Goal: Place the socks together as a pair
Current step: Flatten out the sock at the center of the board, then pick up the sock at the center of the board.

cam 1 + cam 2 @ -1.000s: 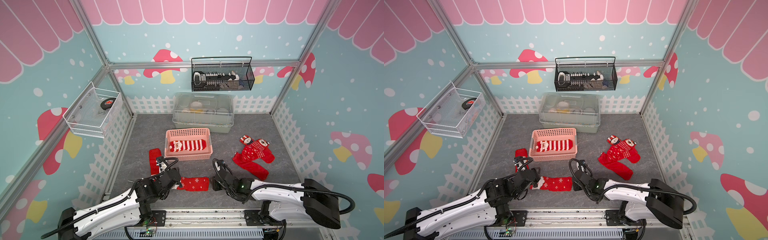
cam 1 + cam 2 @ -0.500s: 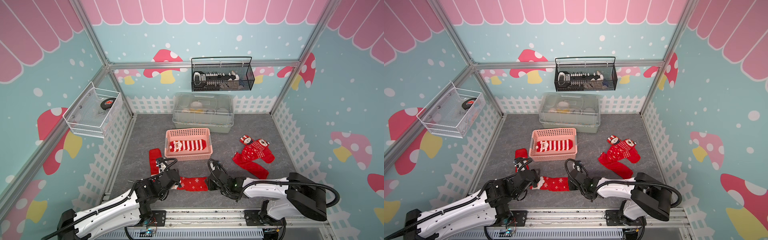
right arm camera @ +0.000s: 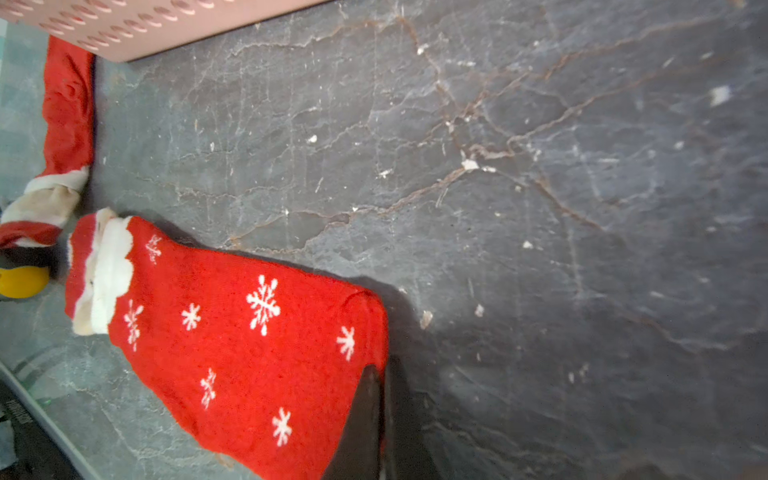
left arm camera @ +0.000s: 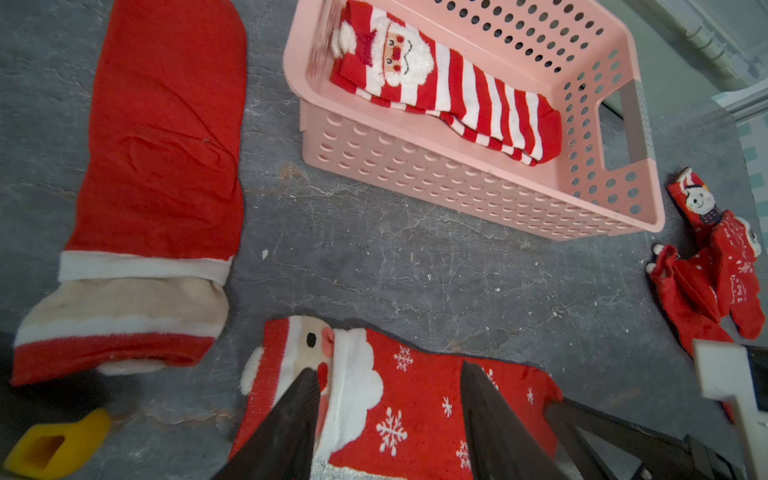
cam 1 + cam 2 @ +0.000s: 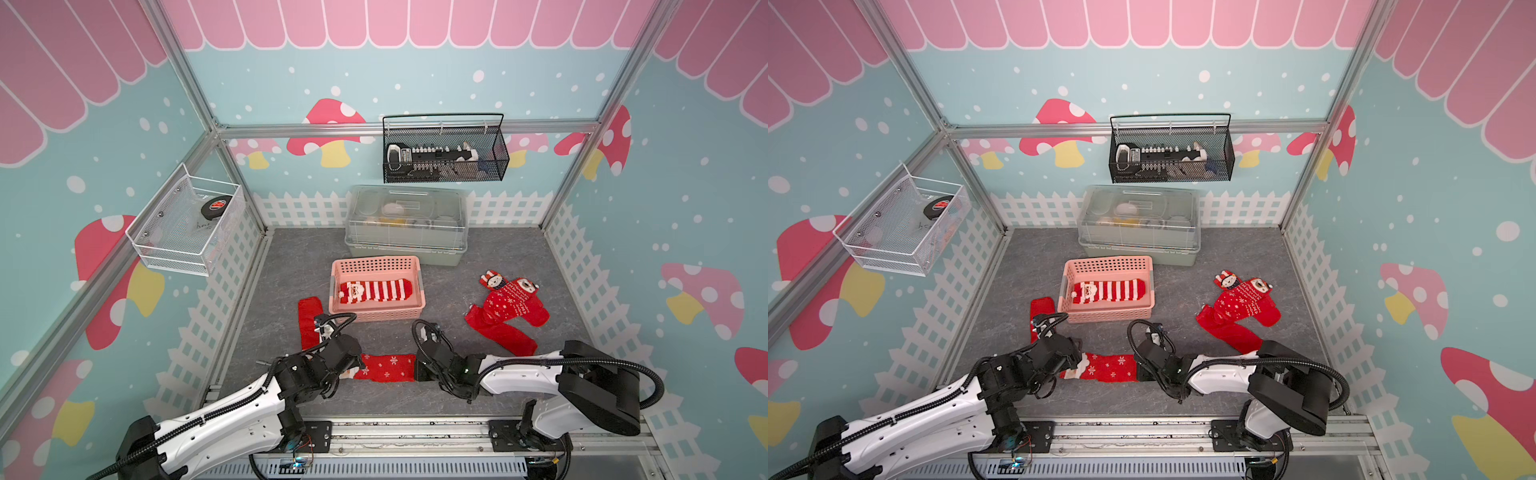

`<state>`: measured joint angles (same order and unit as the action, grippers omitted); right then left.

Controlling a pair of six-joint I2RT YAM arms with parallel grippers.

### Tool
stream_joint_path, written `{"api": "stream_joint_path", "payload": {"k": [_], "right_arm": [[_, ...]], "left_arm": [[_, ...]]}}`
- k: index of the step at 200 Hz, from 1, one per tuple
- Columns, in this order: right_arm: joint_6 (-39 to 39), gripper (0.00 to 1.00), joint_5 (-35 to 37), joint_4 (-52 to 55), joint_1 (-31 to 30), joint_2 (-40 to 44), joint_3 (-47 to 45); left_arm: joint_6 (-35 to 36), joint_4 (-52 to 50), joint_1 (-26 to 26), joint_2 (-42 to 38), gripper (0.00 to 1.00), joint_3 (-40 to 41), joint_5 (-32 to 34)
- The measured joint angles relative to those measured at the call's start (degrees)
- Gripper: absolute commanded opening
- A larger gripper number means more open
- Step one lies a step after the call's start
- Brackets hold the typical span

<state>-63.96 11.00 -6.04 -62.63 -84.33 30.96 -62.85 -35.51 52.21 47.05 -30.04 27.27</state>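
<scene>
Over the last second the right gripper (image 5: pixel 417 368) has slid in along the grey table (image 5: pixel 374 399) from a spot clear of the snowflake sock (image 5: pixel 388 368) to its toe end, and its jaws have gone from parted to pressed tight together. In the right wrist view they (image 3: pixel 380 368) sit closed on the edge of the toe, where the cloth rises a little off the surface. The sock itself lies where it lay before, flat along the near edge of the table between the two arms. The left gripper (image 5: pixel 353 368) is at the other end, and its jaws stand roughly half open. In the left wrist view its dark fingers (image 4: pixel 305 399) straddle the Santa-face cuff, though I cannot tell whether they press on the cloth. The cuff of a plain red sock (image 5: pixel 309 322) lies just beside that Santa face. Its foot runs away towards the pink basket (image 5: pixel 376 313), which holds a striped Santa sock (image 5: pixel 376 291). A heap of socks (image 5: pixel 505 309) lies well apart on the right arm's side. A clear lidded box (image 5: pixel 405 232) stands behind the basket.
</scene>
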Motion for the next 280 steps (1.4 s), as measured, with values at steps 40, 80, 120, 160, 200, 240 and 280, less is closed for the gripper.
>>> {"api": "stream_joint_path", "payload": {"k": [40, 80, 120, 160, 200, 240, 280], "right_arm": [[0.04, 0.00, 2.60, 0.15, 0.02, 1.66, -0.68], [1.40, 0.00, 5.18, 1.70, 1.92, 7.43, -2.60], [5.70, 0.35, 6.64, 3.80, 4.42, 11.98, -4.11], [14.34, 0.41, 10.45, 6.23, 4.46, 17.73, -4.07], [28.06, 0.42, 16.90, 4.26, 4.48, 25.00, -5.03], [39.67, 0.42, 19.30, -3.80, 4.50, 27.85, -10.62], [44.85, 0.42, 21.35, -8.57, 4.50, 29.42, -15.02]], "left_arm": [[-2.45, -1.57, -3.26, 0.11, 0.55, -0.02, -1.51], [-6.86, -3.65, -4.90, 0.33, 0.54, -0.09, -2.25], [-13.79, -5.66, -6.54, -0.26, 0.54, -0.09, -2.78], [-21.44, -7.26, -7.63, -2.29, 0.54, 0.85, -2.14], [-27.74, -9.29, -9.66, -2.95, 0.51, 3.21, -1.57], [-31.08, -10.16, -11.37, -1.92, 0.50, 3.39, -1.49], [-32.41, -10.64, -14.03, 0.96, 0.49, 3.41, -1.44]]}}
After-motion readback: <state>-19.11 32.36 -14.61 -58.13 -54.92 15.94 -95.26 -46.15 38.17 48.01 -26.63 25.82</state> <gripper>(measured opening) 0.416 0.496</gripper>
